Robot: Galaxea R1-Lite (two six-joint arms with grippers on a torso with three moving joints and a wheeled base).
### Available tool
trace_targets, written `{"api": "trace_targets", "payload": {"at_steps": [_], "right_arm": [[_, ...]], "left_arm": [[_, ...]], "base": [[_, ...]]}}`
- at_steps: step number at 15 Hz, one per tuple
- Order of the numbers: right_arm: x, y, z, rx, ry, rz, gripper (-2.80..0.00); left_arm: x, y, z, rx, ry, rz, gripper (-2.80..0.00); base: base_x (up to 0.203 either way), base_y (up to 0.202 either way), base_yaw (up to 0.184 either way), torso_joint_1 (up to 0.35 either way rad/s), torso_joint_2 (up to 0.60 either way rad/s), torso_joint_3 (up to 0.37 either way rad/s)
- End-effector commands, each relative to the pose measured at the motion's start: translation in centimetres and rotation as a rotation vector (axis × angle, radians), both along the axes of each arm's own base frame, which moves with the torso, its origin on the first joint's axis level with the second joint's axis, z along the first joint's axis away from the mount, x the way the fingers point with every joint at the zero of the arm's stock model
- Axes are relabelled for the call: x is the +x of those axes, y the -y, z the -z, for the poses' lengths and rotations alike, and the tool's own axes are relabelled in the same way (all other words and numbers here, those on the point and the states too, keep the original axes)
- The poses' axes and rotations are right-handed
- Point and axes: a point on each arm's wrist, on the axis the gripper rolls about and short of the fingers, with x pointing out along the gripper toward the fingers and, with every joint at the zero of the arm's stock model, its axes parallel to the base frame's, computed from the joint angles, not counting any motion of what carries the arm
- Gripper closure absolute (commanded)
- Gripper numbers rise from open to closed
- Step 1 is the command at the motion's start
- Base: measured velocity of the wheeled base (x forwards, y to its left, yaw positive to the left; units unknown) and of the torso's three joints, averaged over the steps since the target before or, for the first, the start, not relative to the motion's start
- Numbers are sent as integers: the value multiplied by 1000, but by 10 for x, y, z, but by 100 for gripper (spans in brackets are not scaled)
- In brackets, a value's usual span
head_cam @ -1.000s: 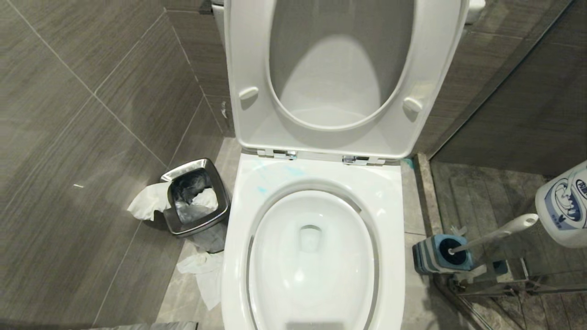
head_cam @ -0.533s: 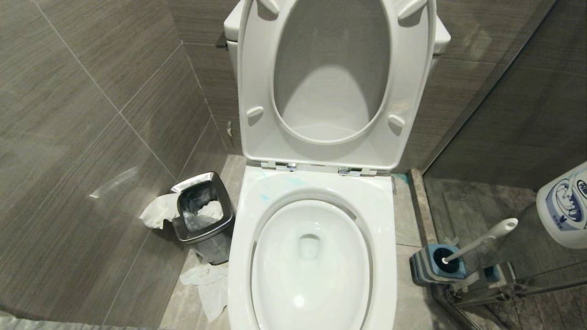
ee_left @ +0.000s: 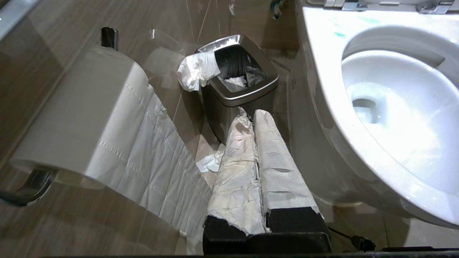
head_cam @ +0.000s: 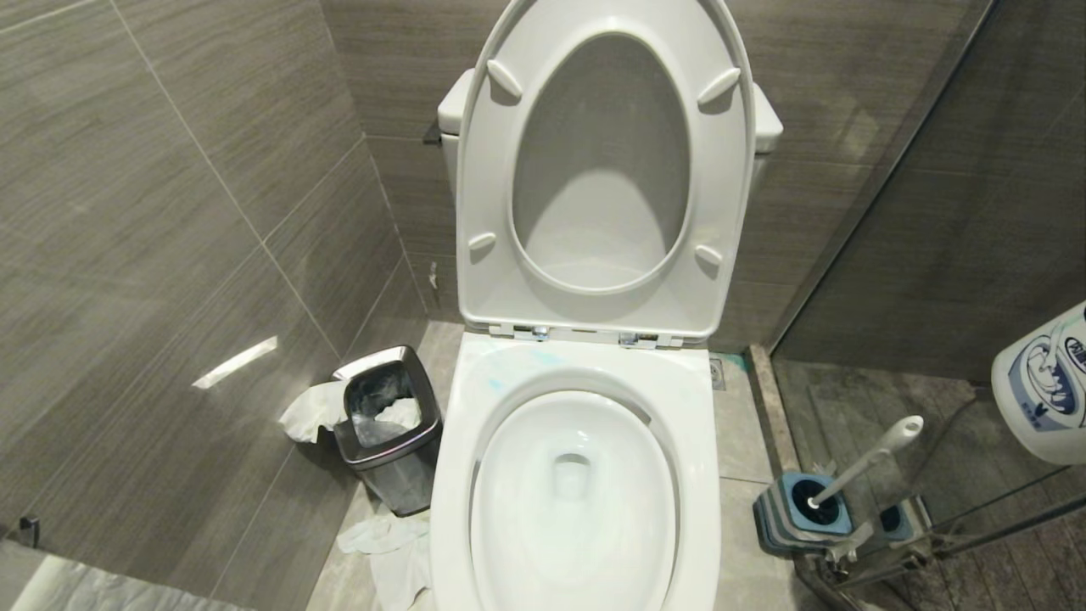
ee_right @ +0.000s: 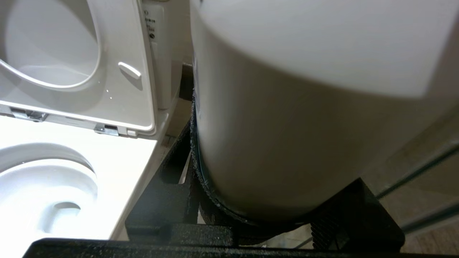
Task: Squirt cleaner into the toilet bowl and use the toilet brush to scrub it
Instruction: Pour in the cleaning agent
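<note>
The white toilet bowl [head_cam: 526, 475] stands open in the middle of the head view, with faint blue streaks on its back rim; it also shows in the left wrist view [ee_left: 394, 89]. At the right edge hangs the cleaner [head_cam: 1039, 386], a white bottle with blue label graphics. My right gripper [ee_right: 272, 200] is shut on the cleaner [ee_right: 287, 125], its black jaws pressed against both sides of the body. The toilet brush [head_cam: 861, 462] leans in its blue-and-grey holder [head_cam: 776, 518] on the floor, right of the toilet. My left gripper [ee_left: 251, 118], with white-wrapped fingers, is shut and empty, low beside the bowl.
A steel waste bin [head_cam: 388, 424] with crumpled paper stands left of the toilet, and more paper [head_cam: 390, 543] lies on the floor. The seat and lid [head_cam: 602, 322] are raised. A paper roll [ee_left: 89, 114] hangs on the left wall. A glass partition [head_cam: 933, 212] closes the right side.
The whole head view has shifted: the toilet sits lower and smaller, and more of the lid and tank shows. The cleaner stays at the same spot in view. Nothing on the floor moved.
</note>
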Motion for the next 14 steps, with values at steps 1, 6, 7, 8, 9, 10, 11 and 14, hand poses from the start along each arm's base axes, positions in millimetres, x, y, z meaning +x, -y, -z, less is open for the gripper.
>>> {"api": "trace_targets", "payload": {"at_steps": [1, 6, 7, 8, 9, 10, 11, 14], "right_arm": [[4, 0, 1, -3, -11, 1, 0], [5, -1, 2, -5, -19, 1, 0], [7, -1, 2, -5, -26, 2, 0], [11, -1, 3, -6, -42, 4, 0], [17, -2, 5, -9, -63, 6, 0], [22, -2, 5, -14, -77, 5, 0], [28, -3, 5, -24, -94, 5, 0], [52, -8, 1, -40, -140, -17, 0]], "left_arm": [[0, 0, 0, -2, 0, -1, 0], [0, 0, 0, -2, 0, -1, 0], [0, 0, 0, -2, -1, 1, 0], [0, 0, 0, -2, -1, -1, 0], [0, 0, 0, -2, -1, -1, 0], [0, 0, 0, -2, 0, -1, 0], [0, 0, 0, -2, -1, -1, 0], [0, 0, 0, -2, 0, 0, 0]], "base": [[0, 0, 0, 3, -1, 204], [0, 0, 0, 1, -2, 201], [0, 0, 0, 2, 7, 205], [0, 0, 0, -1, -7, 153], [0, 0, 0, -2, 7, 76], [0, 0, 0, 1, 1, 45], [0, 0, 0, 0, 0, 0], [0, 0, 0, 0, 0, 0]]}}
